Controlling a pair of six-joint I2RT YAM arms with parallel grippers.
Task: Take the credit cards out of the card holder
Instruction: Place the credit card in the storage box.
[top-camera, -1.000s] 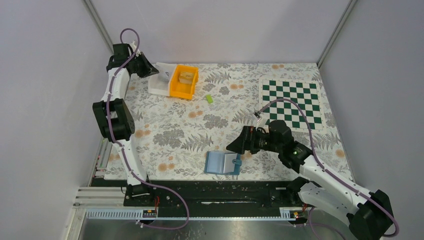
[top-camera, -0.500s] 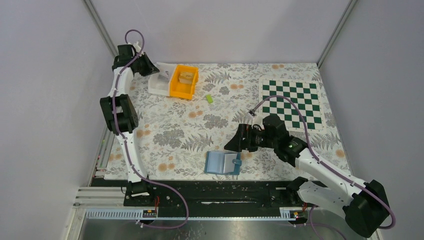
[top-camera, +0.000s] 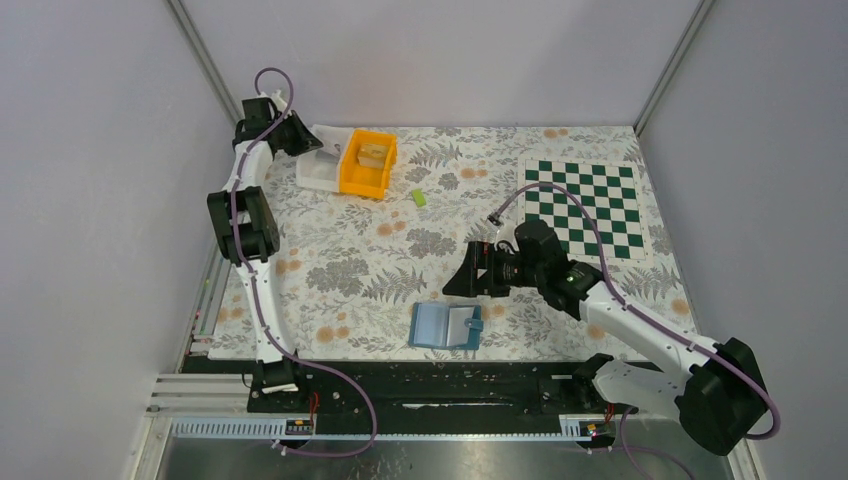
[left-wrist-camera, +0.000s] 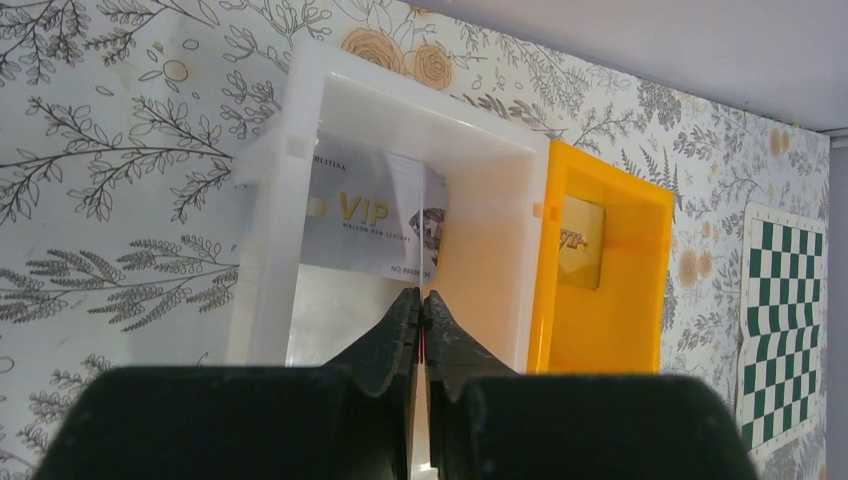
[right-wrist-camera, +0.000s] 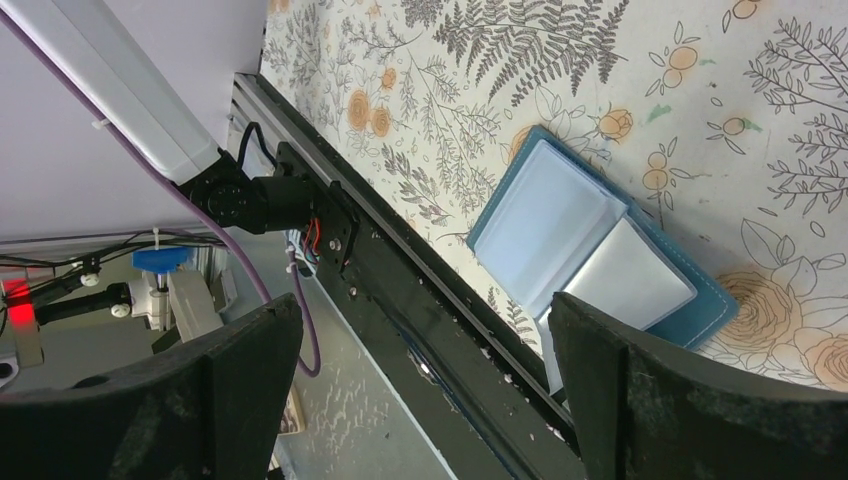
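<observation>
The blue card holder (top-camera: 443, 325) lies open near the table's front edge, also in the right wrist view (right-wrist-camera: 560, 215); its pockets look pale, and a small teal piece (top-camera: 474, 324) shows at its right side. My right gripper (top-camera: 462, 281) hovers above and just behind it, jaws wide open and empty (right-wrist-camera: 425, 310). My left gripper (top-camera: 298, 135) is at the back left over the white bin (top-camera: 318, 175). It is shut (left-wrist-camera: 420, 297) on a thin card (left-wrist-camera: 420, 283) seen edge-on. A silver VIP card (left-wrist-camera: 375, 225) lies in the white bin (left-wrist-camera: 300, 120). A gold card (left-wrist-camera: 580, 230) lies in the orange bin (left-wrist-camera: 610, 330).
The orange bin (top-camera: 365, 180) stands right beside the white bin. A small lime-green block (top-camera: 418, 197) lies to its right. A green chessboard mat (top-camera: 585, 205) covers the back right. The black rail (right-wrist-camera: 400, 300) runs along the table's front edge.
My right gripper has barely moved above the card holder, still open. My left arm has moved down toward the white bin, still shut on the thin card.
</observation>
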